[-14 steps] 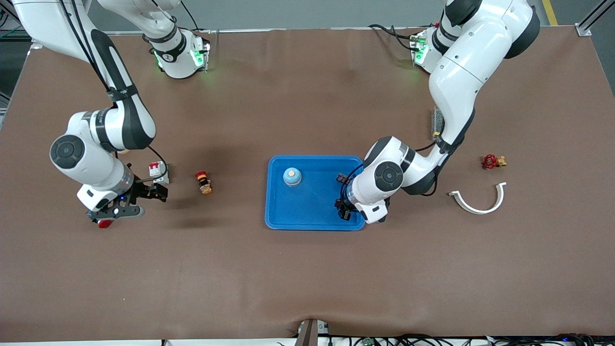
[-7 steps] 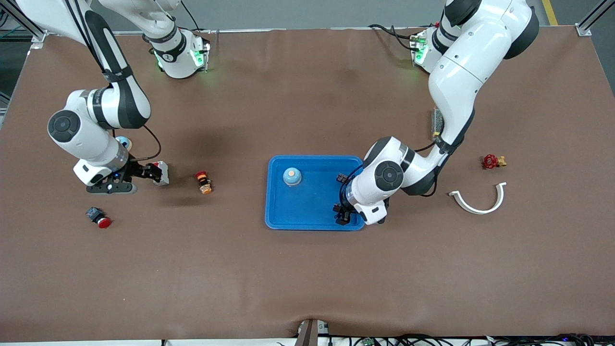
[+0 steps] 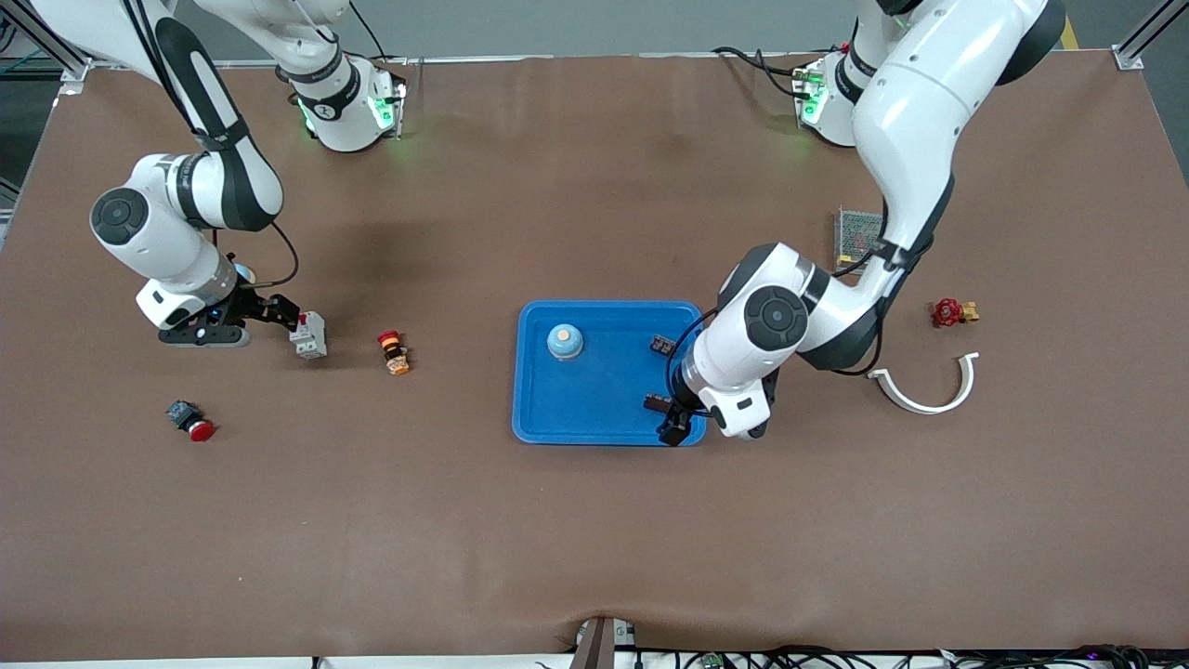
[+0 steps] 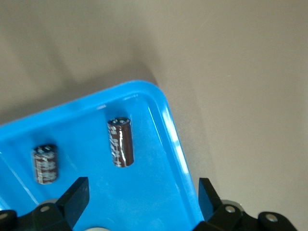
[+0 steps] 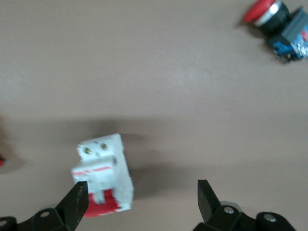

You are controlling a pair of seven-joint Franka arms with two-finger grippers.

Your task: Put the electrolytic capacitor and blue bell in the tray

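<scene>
The bright-blue tray [image 3: 604, 423] lies mid-table. The blue bell [image 3: 565, 341] stands upright in it. A dark electrolytic capacitor [image 4: 120, 142] lies on the tray floor near a rounded corner, with a second one [image 4: 44, 163] beside it. In the front view a small dark part [image 3: 661, 345] shows in the tray toward the left arm's end. My left gripper [image 3: 671, 418] [image 4: 142, 187] hangs open and empty, straddling the tray rim. My right gripper [image 3: 279, 311] [image 5: 142, 185] is open at a white and red circuit breaker [image 3: 308, 334] [image 5: 103, 171], which sits by one finger.
A red push button [image 3: 192, 423] [image 5: 274, 19] lies nearer the front camera than the breaker. An orange and red button [image 3: 394, 353] lies between breaker and tray. Toward the left arm's end are a red valve [image 3: 952, 312], a white curved clip [image 3: 924, 386] and a mesh part [image 3: 856, 237].
My left gripper has opened over the tray and drawn slightly toward the left arm's end. My right arm has swung from over the red push button to the circuit breaker.
</scene>
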